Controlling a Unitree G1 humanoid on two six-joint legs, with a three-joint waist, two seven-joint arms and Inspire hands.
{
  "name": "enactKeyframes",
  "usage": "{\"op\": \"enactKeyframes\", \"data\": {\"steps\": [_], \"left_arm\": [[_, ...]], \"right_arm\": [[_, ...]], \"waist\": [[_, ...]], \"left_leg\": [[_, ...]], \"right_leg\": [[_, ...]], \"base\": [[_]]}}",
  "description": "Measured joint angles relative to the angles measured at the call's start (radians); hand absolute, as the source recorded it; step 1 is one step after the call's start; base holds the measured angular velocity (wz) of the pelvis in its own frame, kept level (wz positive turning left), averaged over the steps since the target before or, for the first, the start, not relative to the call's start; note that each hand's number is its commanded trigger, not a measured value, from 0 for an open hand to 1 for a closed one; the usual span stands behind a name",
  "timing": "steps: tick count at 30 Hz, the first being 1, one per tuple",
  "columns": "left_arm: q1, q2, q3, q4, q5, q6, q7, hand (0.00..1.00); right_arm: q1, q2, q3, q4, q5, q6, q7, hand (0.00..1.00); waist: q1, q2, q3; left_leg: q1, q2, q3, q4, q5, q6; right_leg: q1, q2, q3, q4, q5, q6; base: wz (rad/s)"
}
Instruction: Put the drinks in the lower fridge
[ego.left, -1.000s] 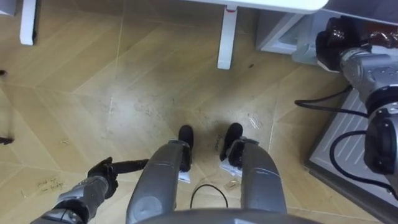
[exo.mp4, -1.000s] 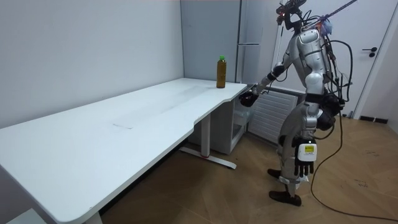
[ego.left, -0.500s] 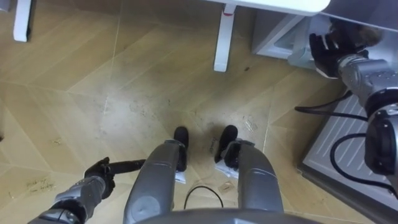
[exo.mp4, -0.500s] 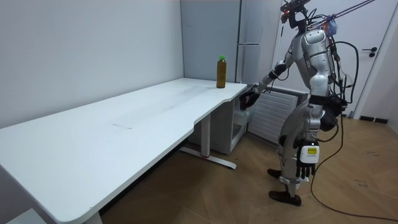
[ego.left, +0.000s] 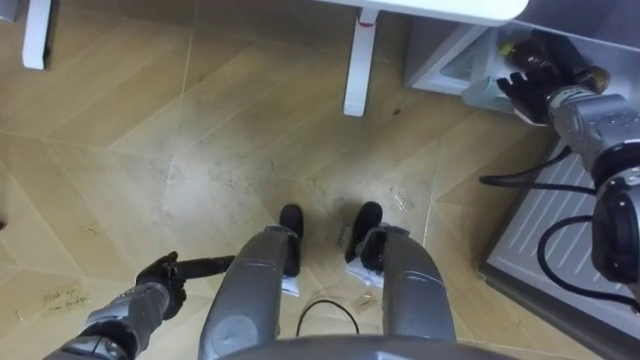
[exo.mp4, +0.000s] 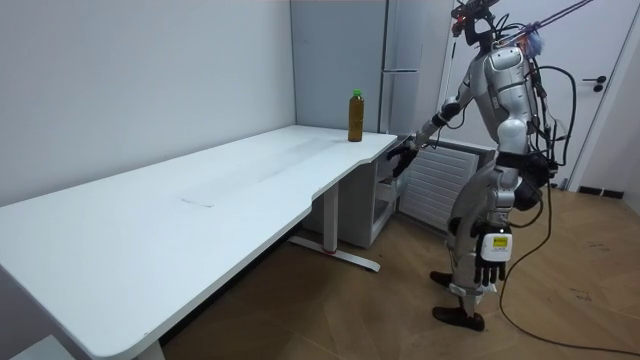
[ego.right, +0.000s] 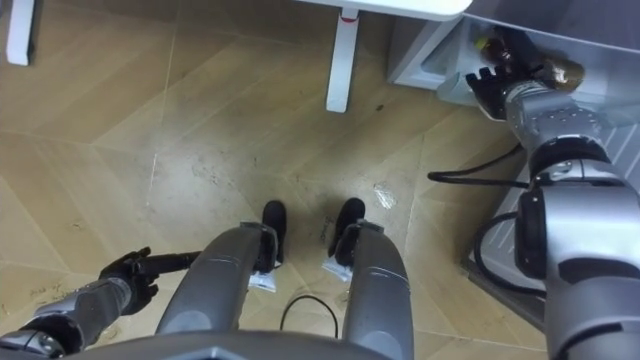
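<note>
I stand at the end of the white table, facing the fridge. My right hand reaches into the lower fridge compartment with its fingers spread open. Just behind it lies a bottle with a green cap and brown drink, mostly hidden by the hand. Whether the hand still touches it I cannot tell. A second bottle of brown drink with a green cap stands upright on the table's far corner. My left hand hangs open at my side.
The fridge's lower door stands open on my right, its ribbed inner side facing up. A white table leg stands just left of the compartment. Wooden floor spreads around my feet.
The right hand's fingers have gone from curled to spread, and the hand has reached a little further into the lower compartment. The left hand has not moved.
</note>
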Motion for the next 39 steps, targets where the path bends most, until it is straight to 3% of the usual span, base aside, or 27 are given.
{"op": "enactKeyframes", "data": {"steps": [10,13,20,25,28,31,32,34,37,39], "left_arm": [[0.000,0.000,0.001,0.002,-0.004,0.000,0.003,0.00],[-0.001,0.000,0.003,0.002,-0.002,0.000,0.003,0.00],[0.003,-0.004,0.012,0.004,-0.001,0.005,0.003,0.00],[0.013,-0.004,0.030,0.003,0.010,0.003,-0.001,0.00],[0.025,-0.005,0.077,0.008,0.029,0.000,-0.020,0.00],[0.051,-0.006,0.088,0.008,0.028,-0.004,-0.027,0.00],[0.063,-0.006,0.095,0.009,0.028,-0.004,-0.036,0.00],[0.091,-0.006,0.111,0.007,0.029,-0.006,-0.047,0.00],[0.147,-0.007,0.150,0.003,0.028,-0.008,-0.061,0.00],[0.192,-0.019,0.151,0.000,0.026,-0.022,-0.060,0.00]], "right_arm": [[0.003,-0.001,0.000,0.037,-0.037,0.000,0.045,0.00],[0.015,-0.002,0.000,0.040,-0.043,-0.005,0.048,0.00],[0.070,-0.007,0.000,0.040,-0.076,-0.004,0.106,0.00],[0.132,-0.010,0.000,0.038,-0.079,-0.005,0.142,0.00],[0.200,-0.010,-0.003,0.022,-0.076,-0.007,0.177,0.00],[0.251,-0.009,0.001,0.005,-0.082,-0.008,0.213,0.00],[0.280,-0.009,-0.005,-0.005,-0.080,-0.008,0.225,0.00],[0.341,-0.001,-0.010,-0.025,-0.075,-0.016,0.253,0.00],[0.451,0.036,-0.009,-0.062,-0.095,-0.037,0.292,0.00],[0.535,0.086,-0.008,-0.064,-0.096,-0.050,0.322,0.00]], "waist": [[0.007,0.005,-0.0018],[0.026,0.010,-0.0024],[0.035,0.033,-0.0040],[0.043,0.036,-0.0060],[0.045,0.044,-0.0113],[0.044,0.061,-0.0265],[0.038,0.069,-0.0369],[0.038,0.075,-0.0471],[0.031,0.073,-0.0555],[0.015,0.068,-0.0582]], "left_leg": [[0.016,0.009,-0.004,-0.001,0.000,0.000],[0.037,0.016,-0.007,-0.010,-0.001,-0.002],[0.108,0.016,-0.011,-0.046,-0.001,-0.003],[0.186,0.015,-0.008,-0.089,0.000,-0.003],[0.239,0.018,-0.007,-0.106,-0.001,-0.004],[0.307,0.017,-0.006,-0.148,-0.001,-0.004],[0.333,0.017,-0.004,-0.163,-0.001,-0.004],[0.387,0.017,-0.004,-0.192,-0.001,-0.004],[0.481,0.021,-0.004,-0.238,-0.002,-0.006],[0.549,0.026,-0.006,-0.271,-0.004,-0.008]], "right_leg": [[0.031,0.011,-0.019,-0.022,0.006,-0.001],[0.055,0.017,-0.022,-0.046,0.014,-0.003],[0.129,0.020,-0.030,-0.079,0.013,0.002],[0.200,0.025,-0.030,-0.111,0.010,0.008],[0.262,0.034,-0.030,-0.137,0.014,0.013],[0.325,0.040,-0.027,-0.175,0.018,0.022],[0.351,0.048,-0.030,-0.191,0.019,0.025],[0.407,0.052,-0.031,-0.219,0.021,0.029],[0.501,0.070,-0.029,-0.268,0.021,0.037],[0.574,0.078,-0.041,-0.309,0.023,0.040]], "base": [[0.00],[-0.05],[0.01],[-0.03],[0.00],[-0.05],[0.00],[-0.02],[-0.03],[0.02]]}}
